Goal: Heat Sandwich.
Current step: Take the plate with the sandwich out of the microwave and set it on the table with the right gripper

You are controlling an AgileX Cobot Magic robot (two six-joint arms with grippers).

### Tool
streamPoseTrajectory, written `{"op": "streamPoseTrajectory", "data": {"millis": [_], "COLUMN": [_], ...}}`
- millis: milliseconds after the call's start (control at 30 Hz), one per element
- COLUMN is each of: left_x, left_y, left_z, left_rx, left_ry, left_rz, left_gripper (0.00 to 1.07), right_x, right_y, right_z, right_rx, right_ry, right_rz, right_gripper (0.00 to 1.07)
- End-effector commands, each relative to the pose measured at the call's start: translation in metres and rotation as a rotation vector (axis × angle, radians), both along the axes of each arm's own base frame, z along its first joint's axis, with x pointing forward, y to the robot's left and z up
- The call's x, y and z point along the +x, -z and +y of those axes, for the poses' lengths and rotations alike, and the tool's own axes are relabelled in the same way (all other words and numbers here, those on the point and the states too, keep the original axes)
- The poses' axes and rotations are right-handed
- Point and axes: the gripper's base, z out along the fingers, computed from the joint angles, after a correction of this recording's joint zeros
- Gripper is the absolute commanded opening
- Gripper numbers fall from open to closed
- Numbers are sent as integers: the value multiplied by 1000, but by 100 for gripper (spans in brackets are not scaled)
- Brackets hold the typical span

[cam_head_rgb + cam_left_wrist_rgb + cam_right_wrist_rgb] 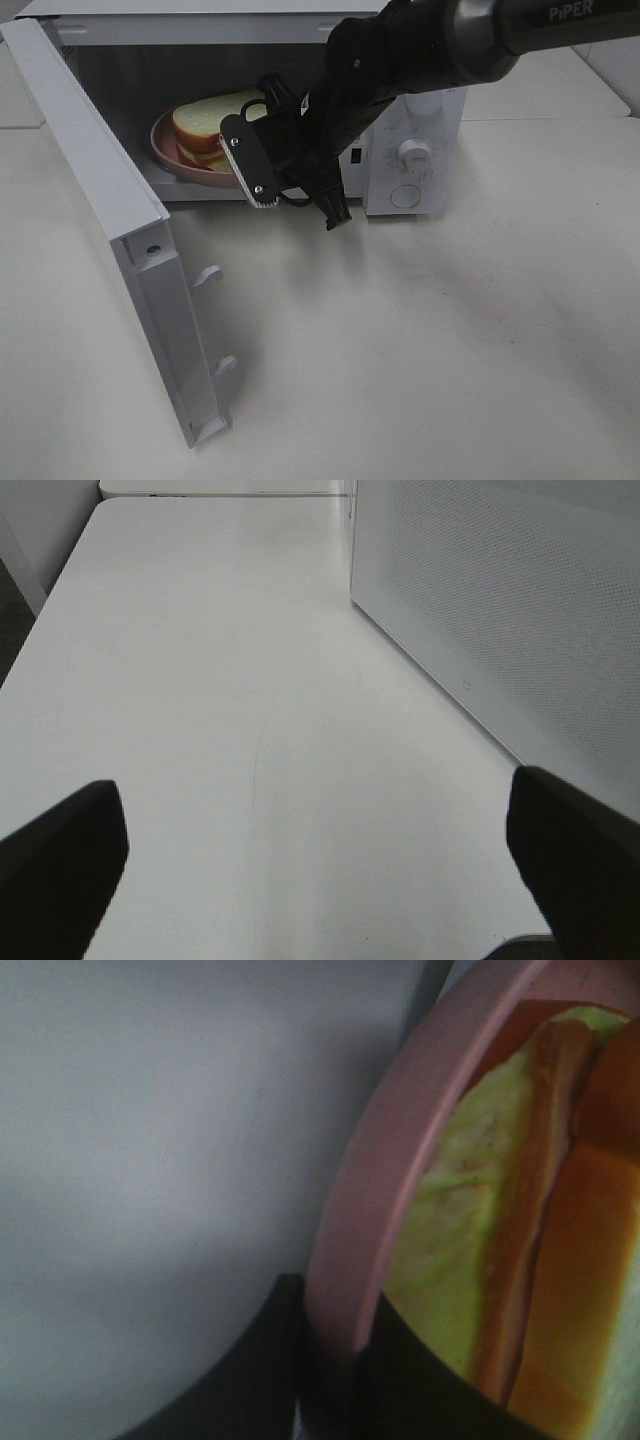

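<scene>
Pinched between right gripper [335, 1360] jaws: pink plate [350, 1210] rim, sandwich [215, 125] just beyond, inside microwave [420, 150] on white table [450, 340].

The microwave [415, 150] looks like smooth white plastic; inside it the pink plate [165, 150] is matt; the desk [450, 350] beneath is smooth and matt.

Even, bright overhead light washes the white surface [450, 350] pale; my arm throws a soft, broad shadow across it on the right. My right wrist view is badly blurred and dim, its colours smeared; the left is mildly soft.
</scene>
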Motion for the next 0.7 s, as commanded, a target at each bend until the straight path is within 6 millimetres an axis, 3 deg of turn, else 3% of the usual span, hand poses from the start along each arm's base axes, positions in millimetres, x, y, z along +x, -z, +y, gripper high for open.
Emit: {"op": "streamPoseTrajectory", "data": {"millis": [33, 700], "left_x": [-1, -1], "left_y": [-1, -1], "left_z": [0, 0], "left_rx": [-1, -1], "left_ry": [2, 2], "left_rz": [-20, -20], "left_gripper": [98, 98], "right_x": [-3, -38], "right_y": [-13, -26], "right_z": [-3, -27], "right_rx": [34, 42], "right_ry": [-1, 0], "right_rz": [-48, -64], "right_gripper": [0, 0]}}
